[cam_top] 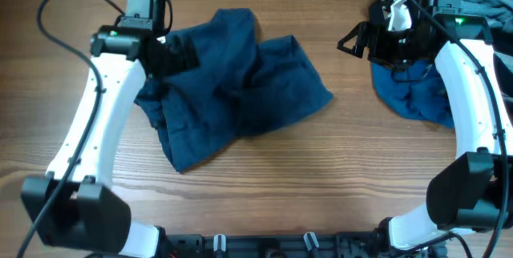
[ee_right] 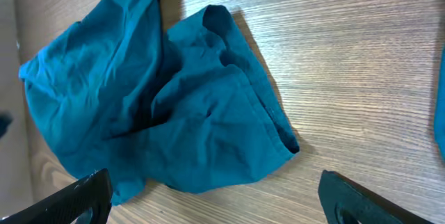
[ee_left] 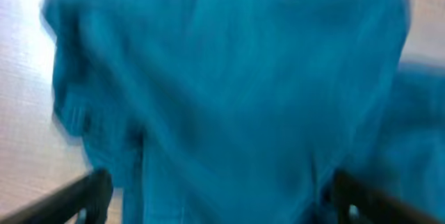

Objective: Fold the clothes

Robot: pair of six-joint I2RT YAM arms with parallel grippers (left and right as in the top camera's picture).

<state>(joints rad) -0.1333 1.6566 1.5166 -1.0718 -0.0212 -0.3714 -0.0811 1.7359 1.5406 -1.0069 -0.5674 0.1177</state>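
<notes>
From above, a crumpled blue garment [cam_top: 240, 90] lies left of centre on the wooden table [cam_top: 345, 154]. The left gripper [cam_top: 178, 54] hangs over the garment's upper left part. The right gripper [cam_top: 350, 38] sits above bare wood, well apart from the garment and just beside a second blue cloth [cam_top: 413, 94] bunched at the right edge. In the left wrist view, blurred blue fabric fills nearly everything. The two dark fingers [ee_left: 87, 196] stand wide apart at the bottom corners, so this tool is spread open and clamps nothing. In the right wrist view, the garment lies rumpled on the wood to the left. This gripper's fingers [ee_right: 87, 195] are likewise far apart and hold nothing.
</notes>
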